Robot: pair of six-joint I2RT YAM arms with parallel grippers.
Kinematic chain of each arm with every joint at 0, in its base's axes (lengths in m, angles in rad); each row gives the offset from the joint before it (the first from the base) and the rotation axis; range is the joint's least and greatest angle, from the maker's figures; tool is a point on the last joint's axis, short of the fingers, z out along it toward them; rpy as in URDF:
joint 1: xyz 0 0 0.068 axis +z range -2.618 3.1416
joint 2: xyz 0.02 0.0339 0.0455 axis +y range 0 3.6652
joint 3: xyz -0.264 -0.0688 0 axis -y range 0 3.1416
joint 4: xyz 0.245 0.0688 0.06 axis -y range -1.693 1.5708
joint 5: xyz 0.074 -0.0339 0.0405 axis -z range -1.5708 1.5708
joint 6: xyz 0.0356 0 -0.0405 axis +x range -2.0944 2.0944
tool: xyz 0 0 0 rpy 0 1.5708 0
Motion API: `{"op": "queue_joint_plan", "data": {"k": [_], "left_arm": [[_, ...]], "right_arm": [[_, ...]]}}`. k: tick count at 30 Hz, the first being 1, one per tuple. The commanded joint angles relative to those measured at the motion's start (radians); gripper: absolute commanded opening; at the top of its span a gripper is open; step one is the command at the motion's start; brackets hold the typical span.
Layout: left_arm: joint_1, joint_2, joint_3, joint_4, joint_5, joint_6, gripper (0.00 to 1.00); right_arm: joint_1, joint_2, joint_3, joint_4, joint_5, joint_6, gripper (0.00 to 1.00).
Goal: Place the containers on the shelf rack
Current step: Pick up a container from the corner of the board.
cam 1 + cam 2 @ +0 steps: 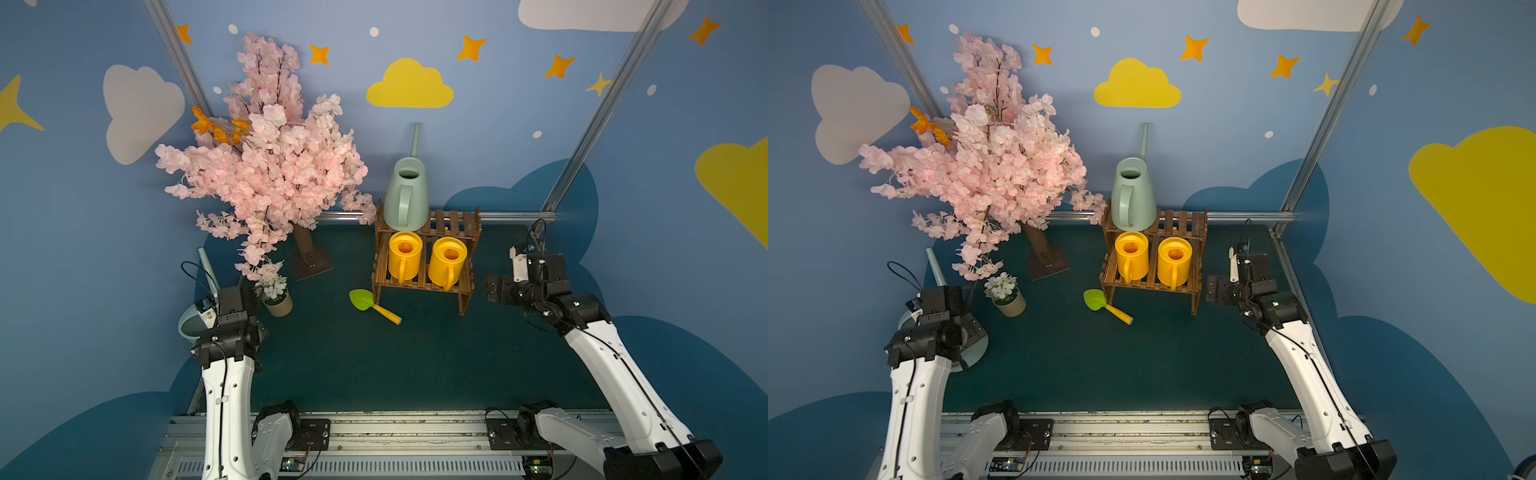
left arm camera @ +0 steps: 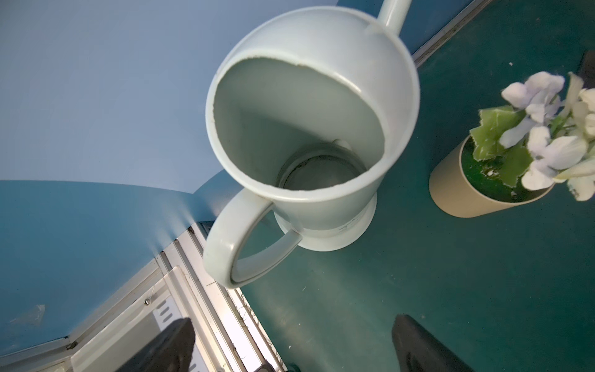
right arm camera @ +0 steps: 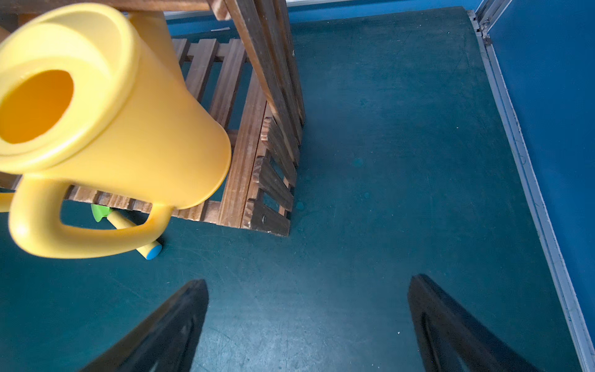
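Dark-brown slatted wood forms the shelf rack (image 1: 467,282), which we see in both top views at the far middle of the green mat (image 1: 374,365). One pale green can (image 1: 406,195) stands upright on the left half of the upper tier. Two yellow cans (image 1: 405,255) (image 1: 448,262) stand side by side on the lower tier. The second pale green can (image 1: 976,347) stands on the mat at the left edge, well apart from the rack and largely hidden beneath the left arm (image 1: 226,382). The right gripper (image 1: 494,289) hangs just beside the rack's right end, touching nothing.

Left wrist view: the left gripper (image 2: 293,344) has its fingers (image 2: 174,344) spread wide and empty. We look down into the second pale green can, which is upright. Its loop handle (image 2: 244,244) lies ahead of the fingertips, not between them. A beige flower pot (image 2: 457,193) stands near it.

Right wrist view: the right gripper's fingers (image 3: 167,328) stand wide apart above bare mat, holding nothing. The right-hand yellow can (image 3: 112,122) sits ahead and to one side on the lower tier, clear of both fingers. A green trowel (image 3: 99,212) shows beneath its handle.
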Motion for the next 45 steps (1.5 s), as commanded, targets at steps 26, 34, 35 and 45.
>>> {"op": "queue_joint_plan", "data": {"k": [26,34,35,45], "left_arm": [[0.069,-0.029,-0.112,0.160,-0.073,0.071,1.00],[0.096,0.000,-0.133,0.207,-0.082,0.081,1.00],[0.097,-0.001,-0.138,0.213,-0.082,0.085,1.00],[0.103,0.030,-0.168,0.245,-0.061,0.051,1.00]], "right_arm": [[-0.004,0.015,-0.009,-0.026,-0.022,0.026,0.98],[-0.006,0.018,-0.020,-0.022,-0.041,0.028,0.98],[-0.005,0.018,-0.021,-0.025,-0.041,0.027,0.98],[-0.005,-0.019,-0.052,-0.023,-0.033,0.041,0.98]]}}
